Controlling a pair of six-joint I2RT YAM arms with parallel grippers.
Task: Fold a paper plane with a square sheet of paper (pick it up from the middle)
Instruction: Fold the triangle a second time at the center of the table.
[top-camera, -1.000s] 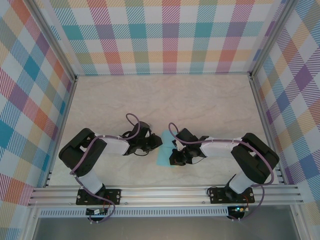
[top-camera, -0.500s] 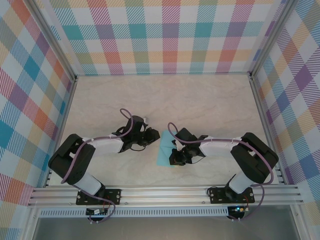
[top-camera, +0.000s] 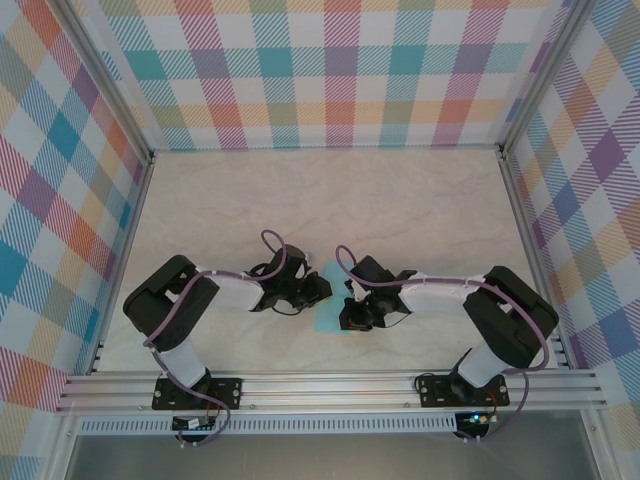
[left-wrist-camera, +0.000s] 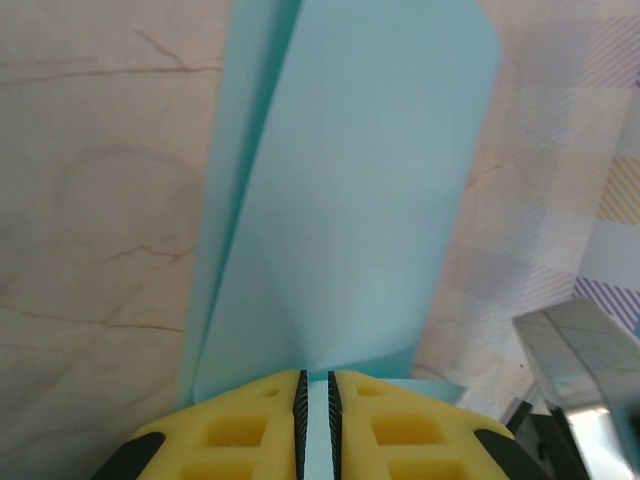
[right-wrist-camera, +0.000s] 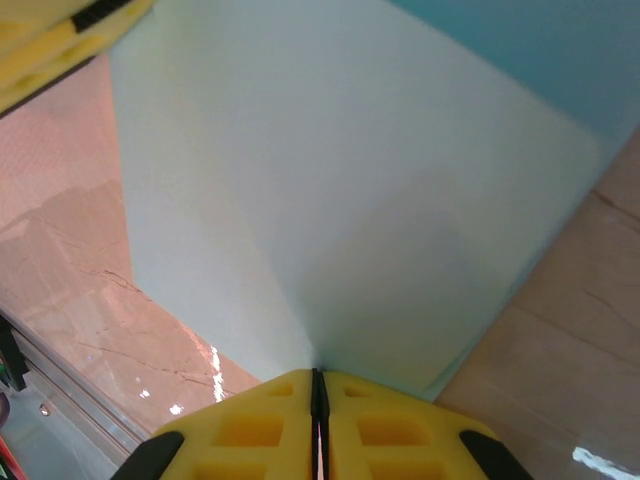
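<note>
The left gripper (left-wrist-camera: 315, 392) and the right gripper (right-wrist-camera: 318, 385) both pinch the folded paper (left-wrist-camera: 350, 200) tightly. I think they should press the crease evenly, without pulling apart.

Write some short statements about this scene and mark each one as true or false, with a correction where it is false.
1. The paper is light blue. True.
2. The left gripper is shut on the paper. True.
3. The right gripper hangs open, apart from the paper. False: it is shut on the paper too.
4. The paper lies against the back wall. False: it is between the two grippers, in the near half of the table.
5. The fingers of the right gripper are yellow. True.
</note>
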